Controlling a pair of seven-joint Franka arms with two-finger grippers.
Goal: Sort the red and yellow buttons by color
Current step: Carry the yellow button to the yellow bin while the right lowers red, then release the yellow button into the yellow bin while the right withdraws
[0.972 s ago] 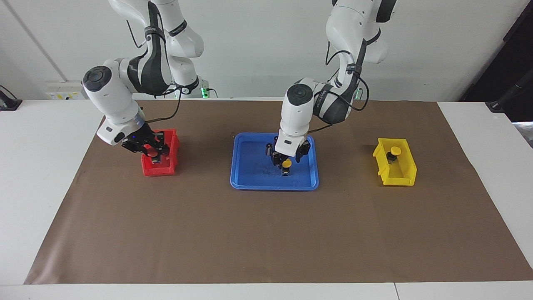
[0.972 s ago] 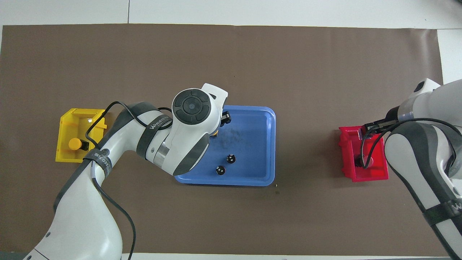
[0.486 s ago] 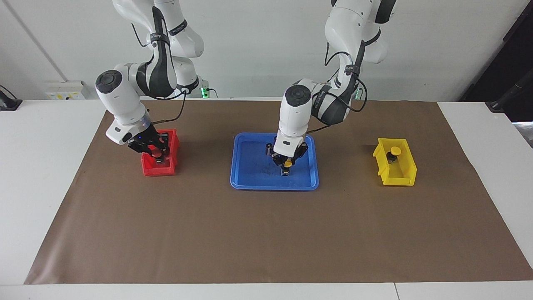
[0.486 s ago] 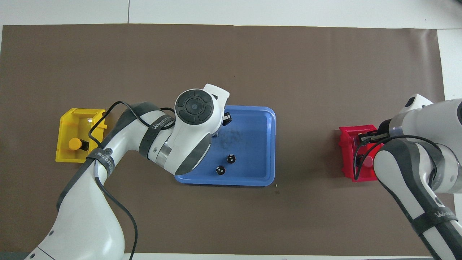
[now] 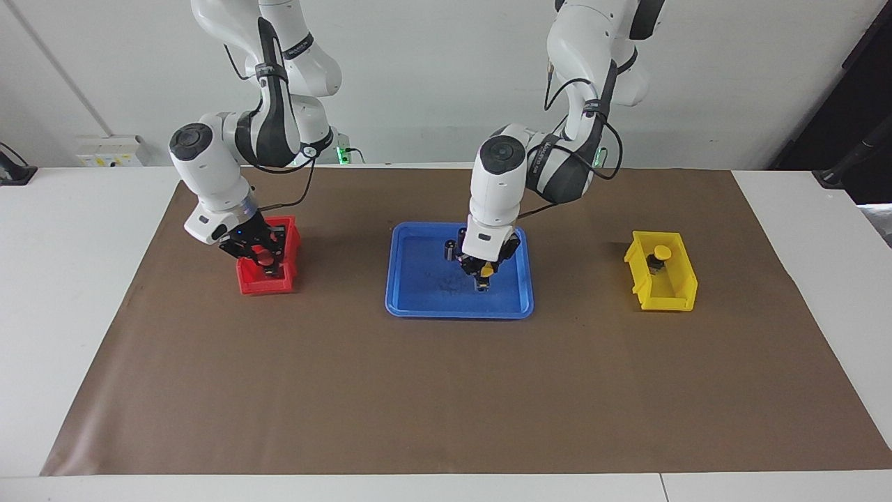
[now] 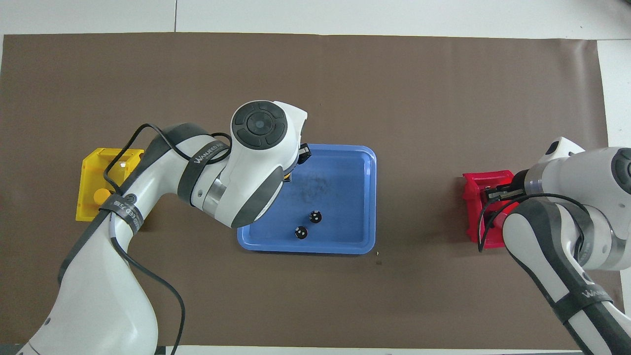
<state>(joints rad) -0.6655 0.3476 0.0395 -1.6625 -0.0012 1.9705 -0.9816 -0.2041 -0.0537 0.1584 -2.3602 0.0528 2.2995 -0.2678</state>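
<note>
Facing view: two arms work.
Left gripper (image 5: pixel 482 273): pinches yellow button (image 5: pixel 486 267) over blue tray (image 5: pixel 418 307).
Right gripper (image 5: pixel 265 259): pinches red button (image 5: pixel 266 259) over red bin (image 5: pixel 259 285).

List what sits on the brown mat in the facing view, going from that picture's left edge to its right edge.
red bin with the right hand holding a red button over it → blue tray with the left hand shut on a yellow button → yellow bin with a yellow button in it.

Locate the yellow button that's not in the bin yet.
Facing view: the yellow button sits shut in the left gripper, over the blue tray at mid-table.
</note>
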